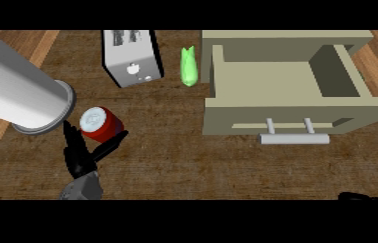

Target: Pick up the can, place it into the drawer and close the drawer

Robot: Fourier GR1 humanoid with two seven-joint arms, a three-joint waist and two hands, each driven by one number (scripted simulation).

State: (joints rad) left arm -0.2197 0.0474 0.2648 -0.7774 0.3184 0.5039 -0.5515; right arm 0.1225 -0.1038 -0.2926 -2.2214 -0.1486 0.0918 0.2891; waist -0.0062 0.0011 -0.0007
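The red can (100,123) with a silver top stands upright on the wooden counter at the left. My left hand (80,163) is just in front of it, open, with a finger (70,137) by the can's left side and the thumb (111,142) by its lower right. Whether they touch the can I cannot tell. The beige drawer (221,109) stands pulled open at the right, with nothing inside and its grey bar handle (294,138) facing me. Only a black sliver of my right hand (357,196) shows, at the lower right edge.
A large grey cylinder (29,98) fills the left edge, close to the can. A white and grey box (133,57) stands at the back, with a green vegetable (189,67) between it and the drawer. Bare wood lies in front of the drawer.
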